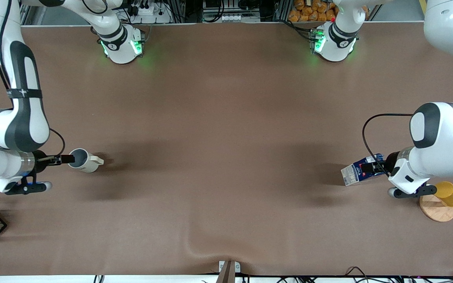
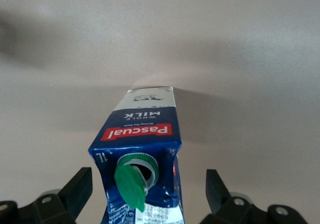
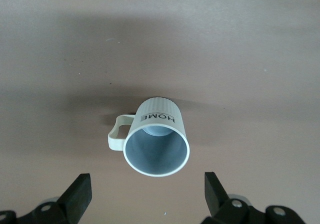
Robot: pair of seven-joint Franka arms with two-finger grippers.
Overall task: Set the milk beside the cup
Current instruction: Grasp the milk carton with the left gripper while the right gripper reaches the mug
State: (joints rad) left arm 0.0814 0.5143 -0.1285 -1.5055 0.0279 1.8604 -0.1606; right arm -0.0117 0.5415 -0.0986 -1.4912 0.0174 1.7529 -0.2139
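Right gripper: up higher than the cup's rim at the right arm's end of the table; fingers standing wide, gripping nothing
Cup: resting on the table, mouth up, handle pointing toward the table's middle; wall reading "HOME"
Milk: standing upright at the left arm's end, well apart from the cup; long axis running up and down, white end at the bottom
Writing on milk: reading "Pascual", "WHOLE MILK"
Left gripper: flanking the carton's green-capped end; fingers standing wide, clear of its sides
Nearer arm, judged: left, needing to close on the carton
Bystander: yellow cup sitting on a wooden base
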